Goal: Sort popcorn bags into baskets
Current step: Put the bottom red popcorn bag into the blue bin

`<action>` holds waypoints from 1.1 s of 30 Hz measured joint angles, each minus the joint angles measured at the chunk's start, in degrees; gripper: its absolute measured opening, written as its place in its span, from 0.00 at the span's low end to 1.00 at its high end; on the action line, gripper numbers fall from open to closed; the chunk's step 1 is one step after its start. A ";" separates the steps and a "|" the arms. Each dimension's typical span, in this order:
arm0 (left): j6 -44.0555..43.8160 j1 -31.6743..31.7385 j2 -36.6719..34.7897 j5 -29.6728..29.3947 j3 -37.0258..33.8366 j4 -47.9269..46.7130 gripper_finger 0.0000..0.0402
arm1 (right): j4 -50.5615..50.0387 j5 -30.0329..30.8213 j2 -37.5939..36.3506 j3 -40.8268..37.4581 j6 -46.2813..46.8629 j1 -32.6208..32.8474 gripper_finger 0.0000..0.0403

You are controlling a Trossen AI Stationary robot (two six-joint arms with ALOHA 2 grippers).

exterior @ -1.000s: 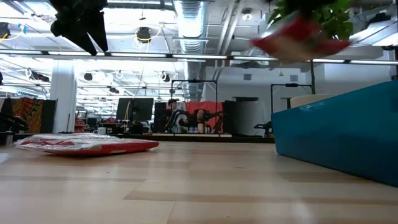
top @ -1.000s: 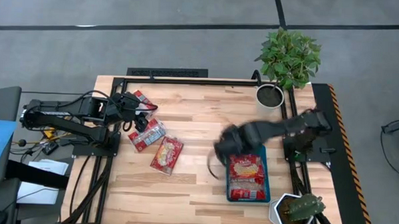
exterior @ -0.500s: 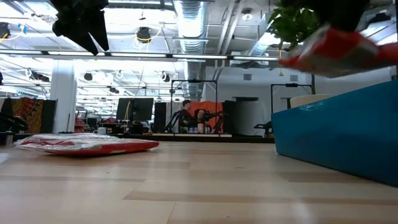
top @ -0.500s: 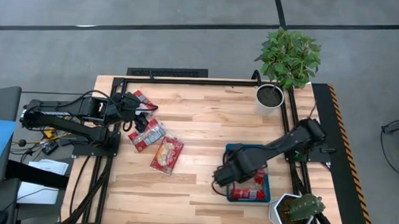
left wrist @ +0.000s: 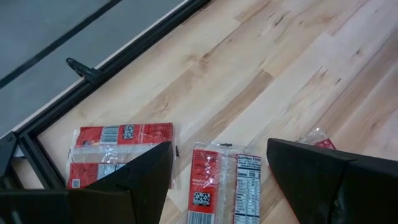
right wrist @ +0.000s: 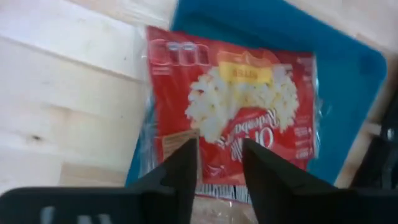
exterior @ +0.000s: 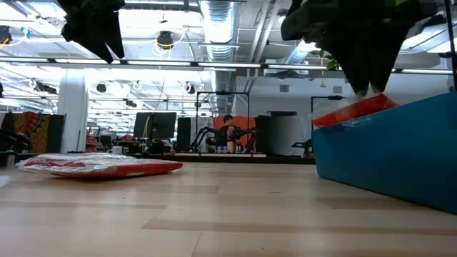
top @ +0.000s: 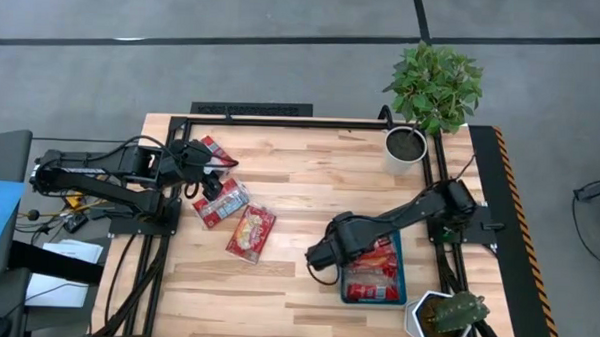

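Note:
My right gripper point(top: 322, 254) is at the left rim of the blue tray point(top: 401, 282), letting go of a red popcorn bag point(right wrist: 242, 106). That bag lies partly in the tray and partly over its rim point(exterior: 353, 111). Another packet point(top: 371, 288) lies in the tray's near end. My left gripper point(left wrist: 219, 180) hangs open above the table's left side. Below it, three packets lie flat on the wood point(top: 213, 150) point(top: 221, 201) point(top: 250, 232). My right gripper is opening its two fingers above the bag at the end point(right wrist: 214, 177) that sticks out over the tray's left rim. The fingers point(exterior: 363, 86) point down from above. The bag's far part rests in the tray and its left edge at the rim.
A white pot with a leafy plant point(top: 406, 142) stands at the far right corner. A white pot with a cactus point(top: 445, 319) stands just near of the tray. A black frame point(top: 252, 112) runs along the table's far edge. Bare wood lies between the loose packets and the tray.
My right gripper has carried the bag toward the near edge and downward. It then shifted a little leftward. The bag, held up in the air before, now lies on the tray with one end over the rim. My left arm has kept still.

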 joint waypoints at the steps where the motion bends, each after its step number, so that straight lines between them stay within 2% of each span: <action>1: 0.24 0.00 0.02 0.00 0.00 0.00 0.62 | 0.66 1.37 -0.18 -0.08 -2.01 -0.12 0.40; 5: 0.47 0.02 0.02 -0.02 0.00 0.00 0.62 | 8.44 9.68 -2.44 0.63 -16.61 -2.34 0.51; 8: 0.61 0.01 0.00 0.92 0.00 0.02 0.62 | 20.35 14.69 -2.96 0.86 -34.10 -5.28 0.56; 12: 1.67 0.01 0.00 4.11 0.00 -0.02 0.62 | 38.09 12.98 -1.47 1.03 -59.77 -9.82 0.59; 16: 1.69 0.00 0.00 4.79 0.00 -0.42 0.62 | 50.03 9.64 3.05 0.75 -76.69 -13.87 0.59; 18: 1.69 0.00 0.02 4.79 0.00 -0.85 0.62 | 55.77 5.70 5.28 0.79 -80.19 -15.65 0.59; 22: 0.99 0.00 0.01 4.61 0.00 -1.50 0.62 | 63.14 -0.70 10.06 0.84 -81.29 -17.66 0.59; 29: 0.54 0.00 0.00 3.81 0.00 -1.84 0.62 | 71.20 0.62 17.51 1.03 -82.75 -17.82 0.59; 33: 0.51 0.00 0.00 2.93 0.00 -1.77 0.62 | 66.16 5.03 21.54 4.54 -81.21 -17.82 0.57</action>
